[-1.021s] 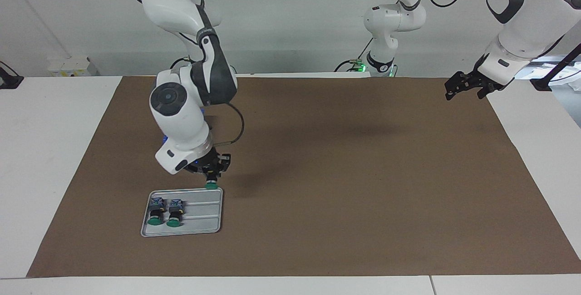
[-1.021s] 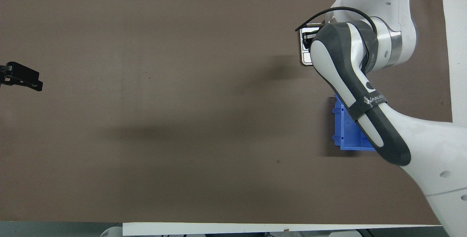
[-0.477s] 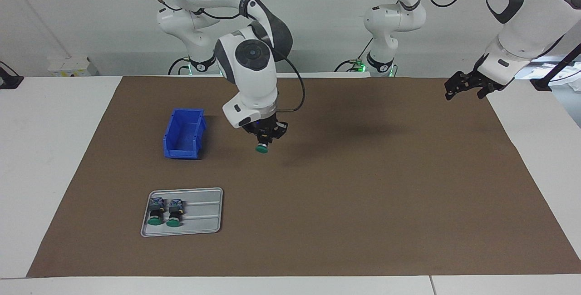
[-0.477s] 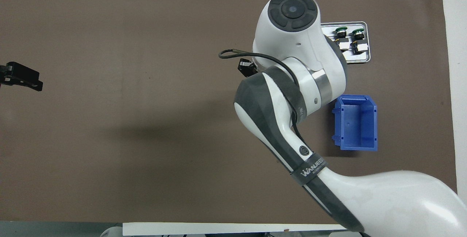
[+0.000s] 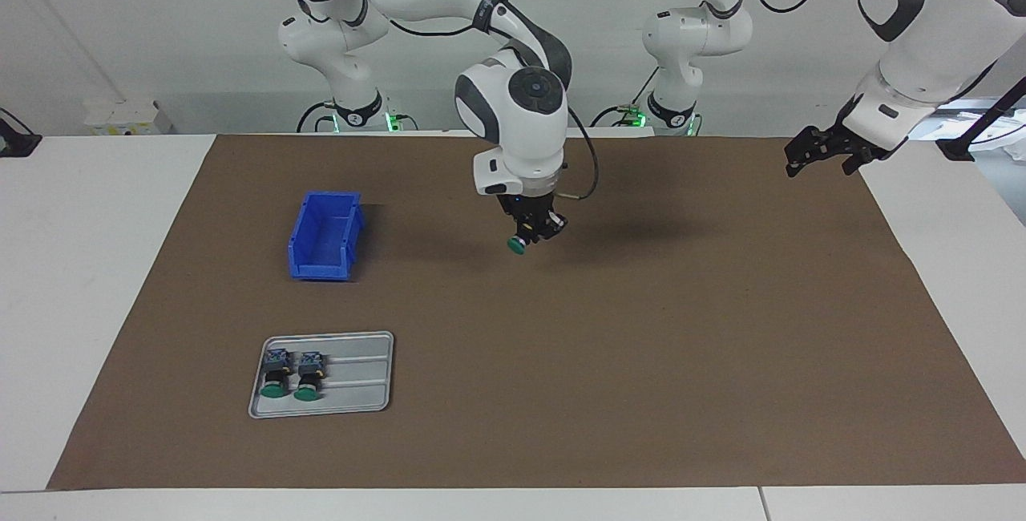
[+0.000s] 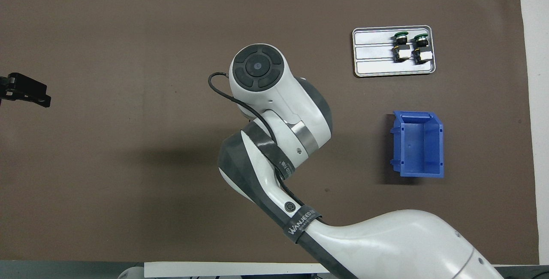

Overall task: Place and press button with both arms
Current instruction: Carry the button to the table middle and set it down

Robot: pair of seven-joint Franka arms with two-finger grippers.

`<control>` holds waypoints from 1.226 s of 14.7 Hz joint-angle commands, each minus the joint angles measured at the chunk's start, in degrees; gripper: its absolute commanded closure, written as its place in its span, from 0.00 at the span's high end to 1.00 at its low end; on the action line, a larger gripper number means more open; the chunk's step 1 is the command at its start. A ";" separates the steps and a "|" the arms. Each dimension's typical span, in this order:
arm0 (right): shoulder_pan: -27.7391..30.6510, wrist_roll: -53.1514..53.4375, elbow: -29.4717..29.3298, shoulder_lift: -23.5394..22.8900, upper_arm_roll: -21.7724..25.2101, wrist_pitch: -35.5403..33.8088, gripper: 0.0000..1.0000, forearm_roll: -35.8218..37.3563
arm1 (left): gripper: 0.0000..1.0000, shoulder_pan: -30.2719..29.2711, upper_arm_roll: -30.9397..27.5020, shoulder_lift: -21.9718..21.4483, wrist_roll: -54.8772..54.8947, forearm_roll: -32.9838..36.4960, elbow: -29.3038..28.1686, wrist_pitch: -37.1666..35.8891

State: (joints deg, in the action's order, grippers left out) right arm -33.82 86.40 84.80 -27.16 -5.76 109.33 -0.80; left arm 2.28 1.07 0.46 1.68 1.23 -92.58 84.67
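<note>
My right gripper is shut on a button, green cap pointing down, and holds it in the air over the middle of the brown mat. In the overhead view the right arm's wrist hides that gripper and the button. Two more buttons lie side by side in a grey metal tray, also seen from overhead. My left gripper waits open and empty in the air over the mat's edge at the left arm's end, and shows in the overhead view.
A blue open bin stands on the mat toward the right arm's end, nearer to the robots than the tray; it shows from overhead. White tabletop surrounds the mat.
My right gripper has carried a button from over the tray to over the middle of the mat. The left arm has not moved.
</note>
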 commanded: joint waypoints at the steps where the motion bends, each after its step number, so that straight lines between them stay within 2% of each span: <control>1: -0.54 9.63 -0.51 -2.98 -0.21 2.63 0.04 0.36 | 1.00 0.62 -0.10 -1.61 -0.01 0.70 -1.90 1.29; 3: -0.73 17.35 -0.16 -4.12 -0.21 4.31 0.06 0.36 | 1.00 0.53 -0.19 -1.60 0.08 0.70 -1.90 1.38; 6: -0.03 33.44 0.80 -4.39 -0.12 6.94 0.14 0.62 | 1.00 0.53 -0.10 -1.69 0.08 0.70 -2.08 1.38; 10: 0.24 34.36 6.07 -3.87 -0.12 9.85 0.16 0.71 | 1.00 0.53 -0.19 -1.61 0.08 0.70 -1.99 1.29; 13: -0.73 37.86 5.91 -6.05 -0.04 11.25 0.17 2.11 | 1.00 0.53 -0.19 -1.69 0.08 0.70 -1.99 1.38; 15: -0.03 37.97 5.73 -6.15 -0.12 11.00 0.22 2.55 | 1.00 0.53 -0.19 -1.60 0.08 0.70 -2.08 1.29; 16: 0.24 38.05 5.73 -6.15 -0.12 11.08 0.30 2.55 | 1.00 0.53 -0.19 -1.69 0.08 0.70 -1.99 1.29; 17: -0.02 38.14 5.82 -6.32 -0.12 11.69 0.47 2.55 | 1.00 0.53 -0.19 -1.69 -0.10 0.70 -1.99 1.29; 18: -0.46 37.36 5.91 -6.33 -0.04 11.79 0.70 3.08 | 1.00 0.53 -0.19 -1.69 -0.10 0.70 -2.08 1.20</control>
State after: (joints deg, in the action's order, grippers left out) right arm -34.25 123.24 90.19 -33.67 -5.44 119.98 0.98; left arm 2.51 1.07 0.46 1.68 1.23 -92.58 84.71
